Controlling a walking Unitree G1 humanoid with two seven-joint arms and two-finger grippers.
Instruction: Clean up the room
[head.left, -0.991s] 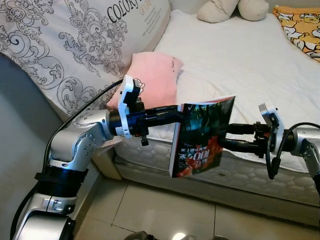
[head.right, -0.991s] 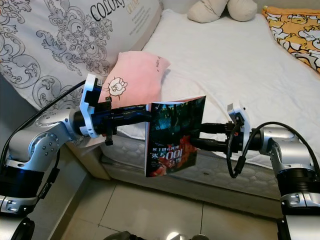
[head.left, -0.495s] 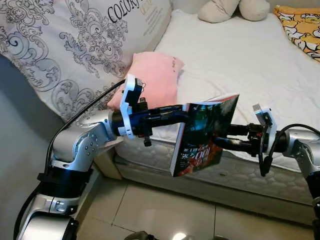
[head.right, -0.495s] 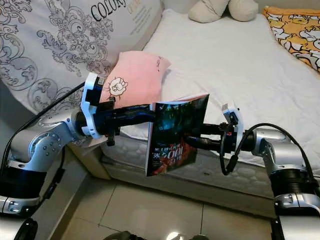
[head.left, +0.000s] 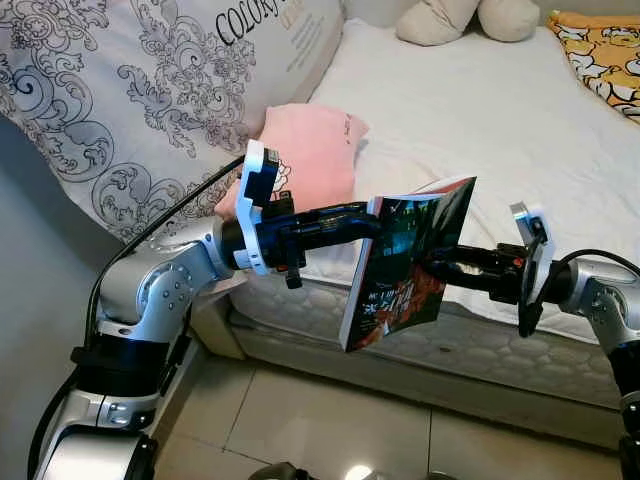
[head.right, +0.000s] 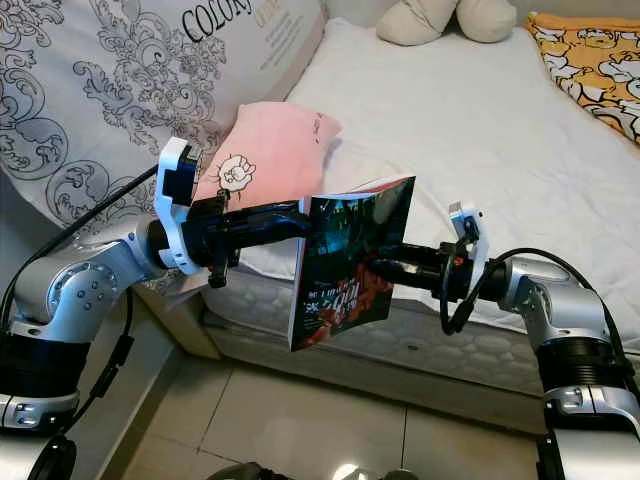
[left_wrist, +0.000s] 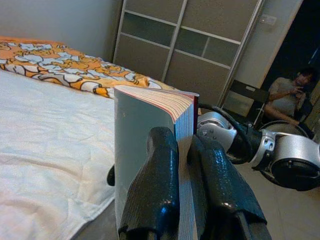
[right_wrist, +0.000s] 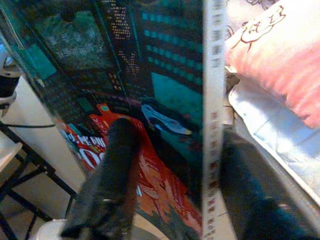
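Left eye view: a dark paperback book (head.left: 405, 262) with white lettering on red artwork near its foot hangs upright and slightly tilted in the air, above the tiled floor (head.left: 330, 425) and just in front of the mattress (head.left: 480, 345) edge. The left gripper (head.left: 368, 220) reaches in from the left and pinches the book's upper left corner. The right gripper (head.left: 437, 266) comes from the right, its black fingers against the book's right side at mid height. Behind lie a bed with a white sheet (head.left: 480, 110), a pink pillow (head.left: 305, 160) and a large patterned grey and white pillow (head.left: 160, 90).

Right eye view: the same scene. The book (head.right: 350, 262) is held between the two arms, the left gripper (head.right: 305, 222) at its top corner, the right gripper (head.right: 385, 268) at its side. An orange printed blanket (head.right: 590, 60) lies at the far right of the bed.

Left wrist view: the two black fingers (left_wrist: 155, 195) are clamped together on the book's page edge (left_wrist: 182, 150), one on each cover. Beyond it are the right arm, a wardrobe (left_wrist: 200, 45) and a seated person (left_wrist: 292, 92).

Right wrist view: the fingers (right_wrist: 110, 175) stand apart, one lying on the front cover (right_wrist: 145, 95), the other behind the spine, so the book sits between them. The pink pillow (right_wrist: 280, 65) is beyond.
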